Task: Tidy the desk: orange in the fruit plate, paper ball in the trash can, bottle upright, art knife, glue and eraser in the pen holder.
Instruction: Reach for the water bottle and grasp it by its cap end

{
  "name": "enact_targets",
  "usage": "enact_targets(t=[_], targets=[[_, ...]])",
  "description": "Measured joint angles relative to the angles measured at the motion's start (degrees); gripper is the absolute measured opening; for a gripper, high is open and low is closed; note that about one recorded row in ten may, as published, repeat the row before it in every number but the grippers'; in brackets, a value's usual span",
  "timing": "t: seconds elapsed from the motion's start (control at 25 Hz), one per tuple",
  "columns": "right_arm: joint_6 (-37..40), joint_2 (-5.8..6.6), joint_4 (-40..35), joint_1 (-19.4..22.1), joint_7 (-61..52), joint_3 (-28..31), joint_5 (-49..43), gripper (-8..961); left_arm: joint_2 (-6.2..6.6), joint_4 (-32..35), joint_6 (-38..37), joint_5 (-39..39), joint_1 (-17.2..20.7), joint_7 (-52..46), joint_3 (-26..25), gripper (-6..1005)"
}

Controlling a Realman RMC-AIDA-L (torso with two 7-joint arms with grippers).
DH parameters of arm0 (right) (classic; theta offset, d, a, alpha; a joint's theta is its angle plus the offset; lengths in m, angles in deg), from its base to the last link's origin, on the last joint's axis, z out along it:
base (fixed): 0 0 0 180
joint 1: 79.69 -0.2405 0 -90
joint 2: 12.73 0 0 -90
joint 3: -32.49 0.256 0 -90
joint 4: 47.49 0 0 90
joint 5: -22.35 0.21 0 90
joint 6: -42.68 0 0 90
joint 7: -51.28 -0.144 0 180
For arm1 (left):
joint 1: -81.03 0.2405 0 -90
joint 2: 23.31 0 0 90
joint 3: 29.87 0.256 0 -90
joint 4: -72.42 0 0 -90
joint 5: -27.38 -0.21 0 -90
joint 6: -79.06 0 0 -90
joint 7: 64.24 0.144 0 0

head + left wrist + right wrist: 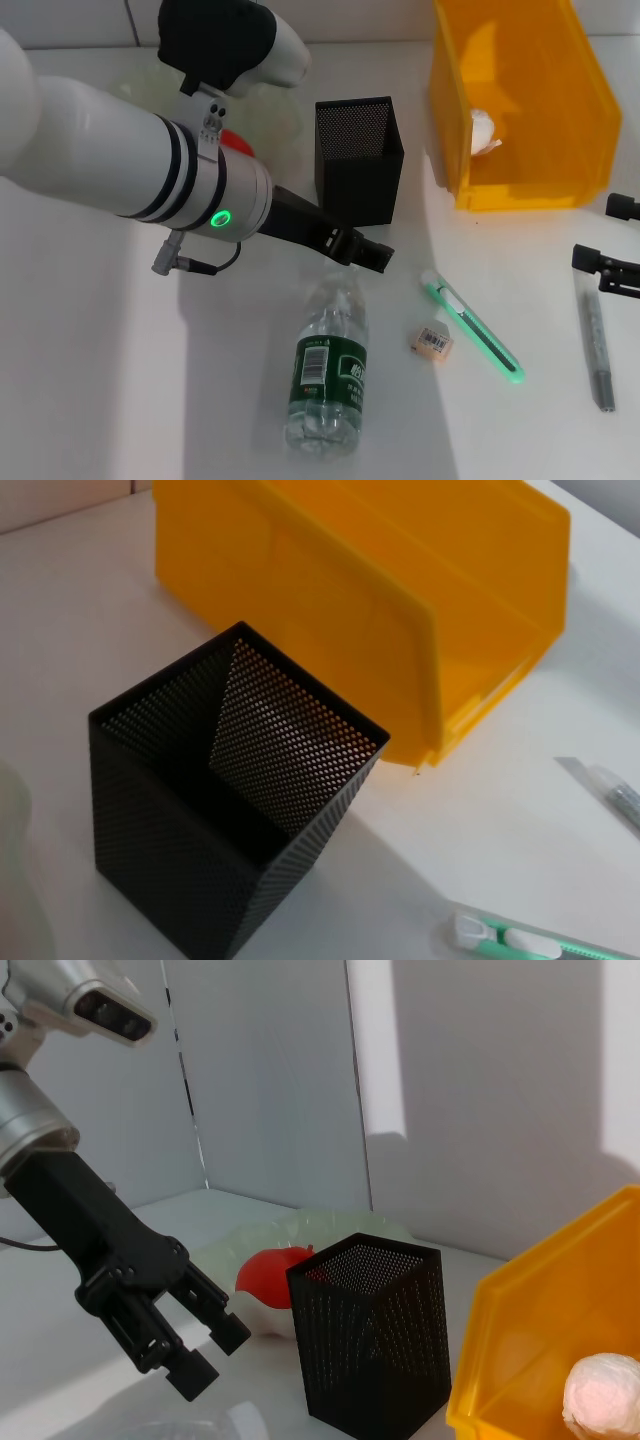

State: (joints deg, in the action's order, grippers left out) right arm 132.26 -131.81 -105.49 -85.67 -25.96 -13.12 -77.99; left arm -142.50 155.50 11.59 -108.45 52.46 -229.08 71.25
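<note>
The bottle (327,375) lies on its side on the desk (90,380), cap toward the pen holder (358,155). My left gripper (375,255) hangs open and empty just above the cap; it also shows in the right wrist view (212,1358). The orange (275,1270) sits in the fruit plate (330,1225). The paper ball (484,130) lies in the trash can (520,100). The green art knife (472,325) and the eraser (432,342) lie right of the bottle. The grey glue stick (597,345) lies at the far right, its top end under my open right gripper (600,232).
The pen holder (230,810) stands close beside the trash can (370,590), with a narrow gap between them. The left forearm covers most of the fruit plate in the head view. A white wall stands behind the desk.
</note>
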Motion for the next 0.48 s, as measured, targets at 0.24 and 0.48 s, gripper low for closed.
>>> enact_targets(t=[0.24,0.48], targets=[[0.0,-0.02,0.1,-0.1,0.0,-0.1,-0.6,840,0.0,-4.5,2.3,-1.6,-2.1,-0.1,1.1,863],[0.0,-0.08,1.1,-0.2,-0.1,-0.2,-0.7,840,0.0,-8.0,3.4,-2.5,-3.7,-0.1,1.7,862]])
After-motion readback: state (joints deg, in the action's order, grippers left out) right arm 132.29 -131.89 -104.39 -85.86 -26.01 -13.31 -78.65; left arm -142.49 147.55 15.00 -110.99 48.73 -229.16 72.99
